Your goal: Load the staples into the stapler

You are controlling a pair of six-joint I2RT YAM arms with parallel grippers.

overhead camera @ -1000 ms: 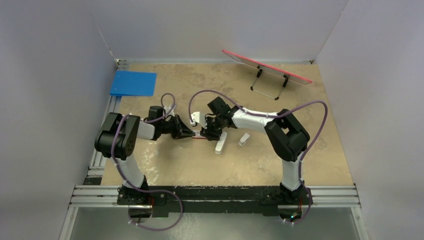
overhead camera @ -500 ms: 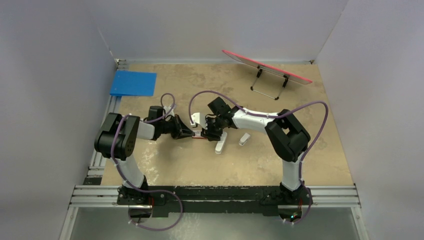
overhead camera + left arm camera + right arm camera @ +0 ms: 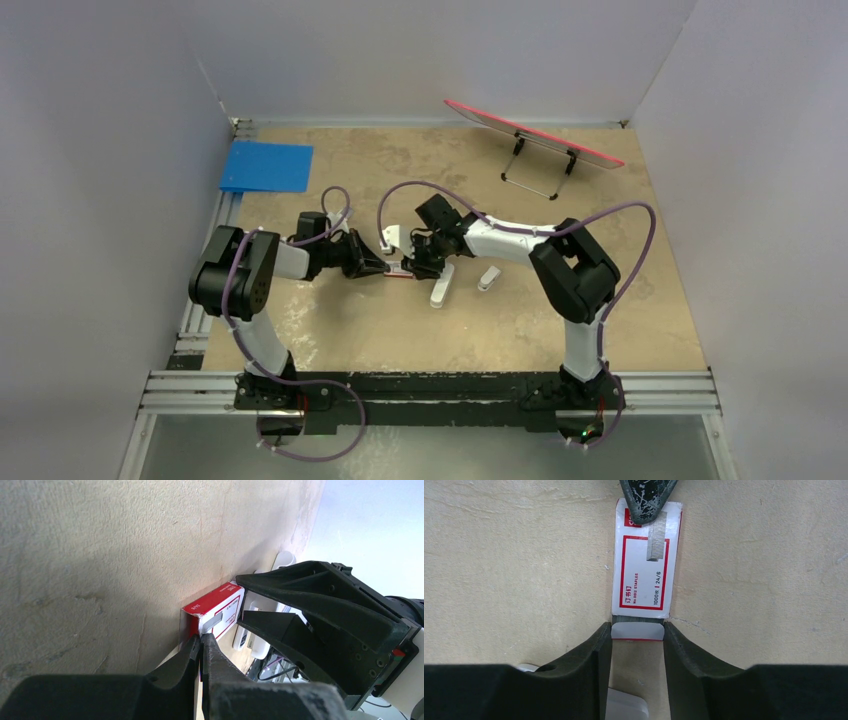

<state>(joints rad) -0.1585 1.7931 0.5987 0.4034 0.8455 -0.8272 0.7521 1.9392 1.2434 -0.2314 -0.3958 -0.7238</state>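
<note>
Staples: in the red-and-white box on the table, its far end pinched in my closed left gripper; my right gripper clamps the box's near end.

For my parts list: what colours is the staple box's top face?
The box is white with a red border and print; the right wrist view shows it best.

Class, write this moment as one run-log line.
left gripper: jaws shut on staple box's far end | right gripper: jaws closed on staple box end | stapler: lying nearby, not held
</note>
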